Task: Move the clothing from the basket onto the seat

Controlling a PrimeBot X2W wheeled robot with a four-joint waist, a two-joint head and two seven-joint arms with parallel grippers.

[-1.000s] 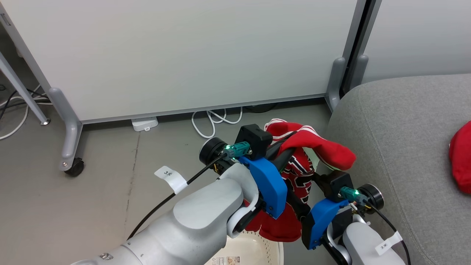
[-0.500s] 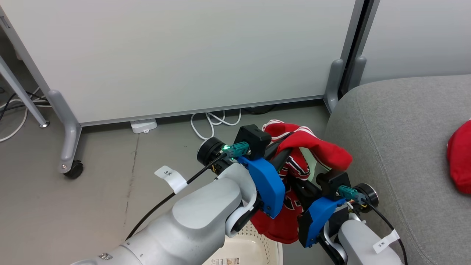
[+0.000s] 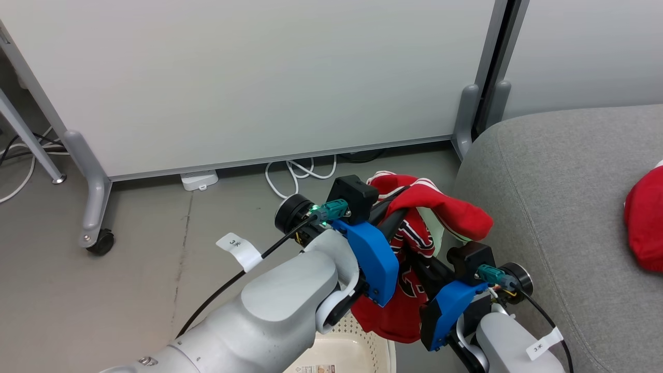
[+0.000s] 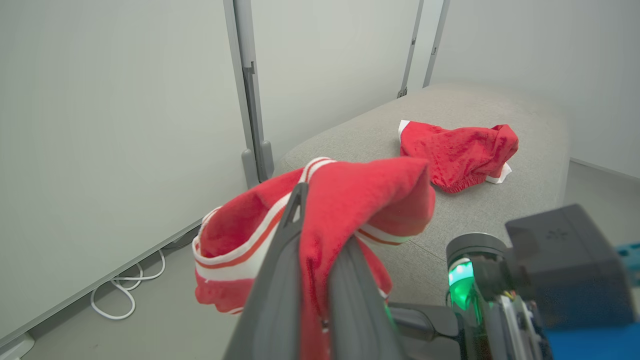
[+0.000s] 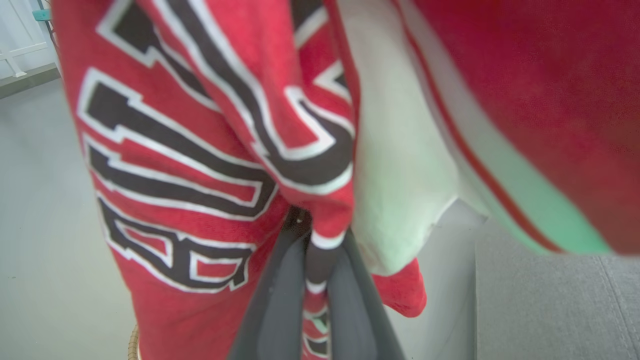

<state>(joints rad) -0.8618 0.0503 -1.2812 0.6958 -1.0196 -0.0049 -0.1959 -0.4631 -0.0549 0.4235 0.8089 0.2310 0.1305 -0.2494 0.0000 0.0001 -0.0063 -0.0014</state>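
A red garment with black-and-white lettering hangs in the air above the basket, beside the grey seat. My left gripper is shut on its upper, white-striped edge, and the cloth drapes over the dark fingers. My right gripper is lower down, shut on a fold of the same lettered garment. That fold is pinched between its fingers. A plain red garment lies crumpled on the seat, and it also shows as the plain red garment at the head view's right edge.
A white partition on grey wheeled feet stands just behind, with white cables and a power strip on the floor beneath it. A second panel's post sits by the seat's corner. The floor is grey concrete.
My right gripper went from open to shut on the hanging lettered garment. The left grip is unchanged. The head view has shifted a little.
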